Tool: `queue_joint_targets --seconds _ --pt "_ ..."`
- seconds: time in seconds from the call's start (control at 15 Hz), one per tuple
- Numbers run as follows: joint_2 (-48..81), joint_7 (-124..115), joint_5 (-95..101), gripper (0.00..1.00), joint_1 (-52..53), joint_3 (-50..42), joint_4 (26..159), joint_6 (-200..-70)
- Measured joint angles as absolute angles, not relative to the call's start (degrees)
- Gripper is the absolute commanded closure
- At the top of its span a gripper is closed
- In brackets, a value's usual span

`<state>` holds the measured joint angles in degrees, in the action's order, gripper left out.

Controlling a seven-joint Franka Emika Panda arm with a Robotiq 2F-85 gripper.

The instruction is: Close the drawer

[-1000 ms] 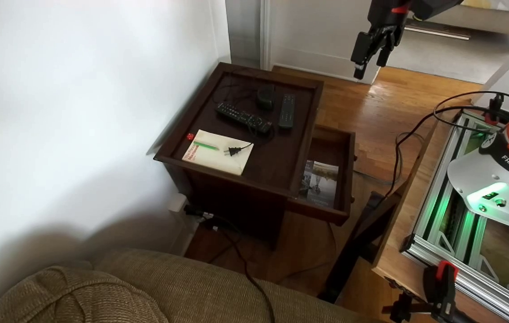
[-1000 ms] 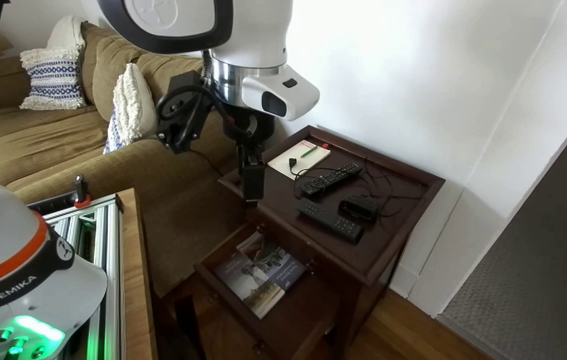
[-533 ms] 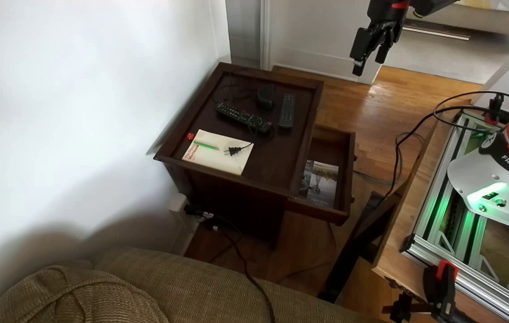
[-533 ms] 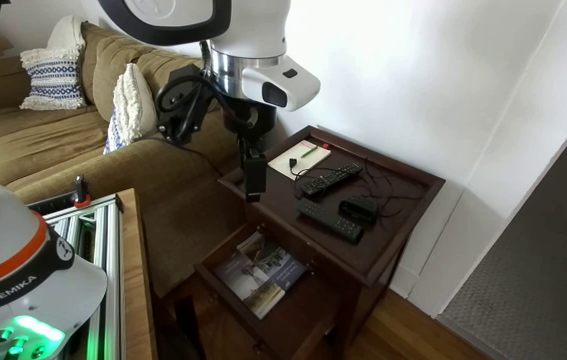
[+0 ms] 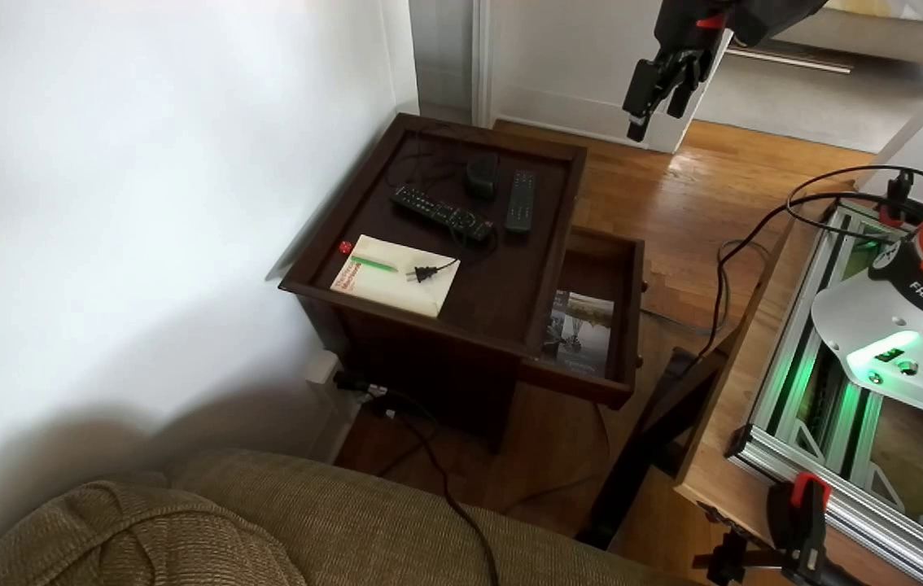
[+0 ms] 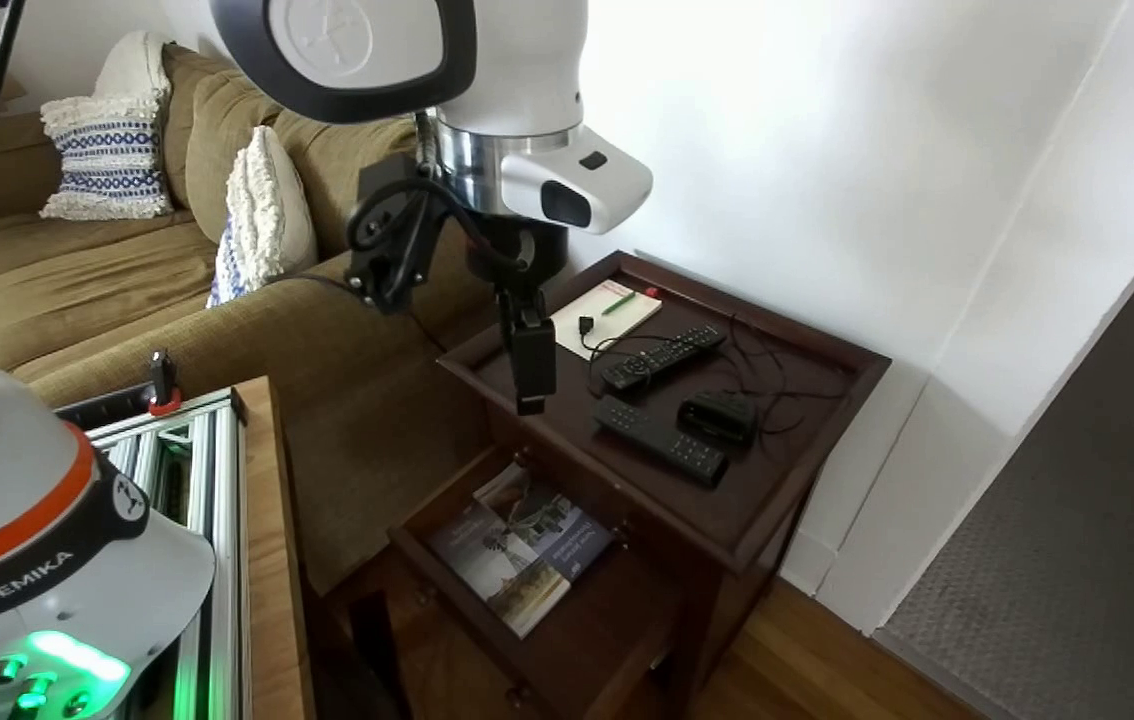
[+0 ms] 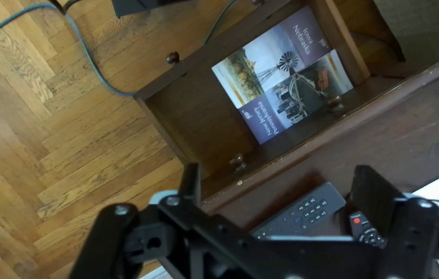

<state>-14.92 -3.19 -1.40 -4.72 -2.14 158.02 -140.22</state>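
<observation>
Hand point(image 7: 276, 176) spread wide in the wrist view, nothing pinched. Through the gap a remote point(image 7: 302, 211) shows, but it lies on the desk point(image 5: 502, 285), not in the grip. Hand up in the air, apart from the drawer point(image 7: 196, 120).

Drawer: at the desk's front, well out past the top's edge in both exterior views; booklets point(image 7: 281, 77) lying inside.

Progress: no closing done, by the look of it. No contact between hand and front board point(image 7: 206, 52). Approach stage at most, I'd judge. Remaining: get the hand down to the outer side of that board, then push until it sits flush with the desk's face.

Bearing: front board faces the robot base point(image 5: 917, 325), so the push must run away from the base, toward the wall point(image 5: 168, 187). Long axis of the exposed part follows the front board, about parallel to the desk's front edge; in the wrist view it slants from lower left to upper right, board on the upper-left side. No skew that I can make out. Full depth cannot be told, the rear being under the top.
</observation>
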Motion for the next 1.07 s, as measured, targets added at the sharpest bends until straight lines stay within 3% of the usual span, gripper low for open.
queue_joint_targets --seconds 0.4,1.07 --pt "-0.4 -8.7 9.7 0.0 -7.5 -2.9 157.2 -150.4" --pt "24.1 -14.8 17.5 0.0 -6.4 -12.3 145.9 -149.7"
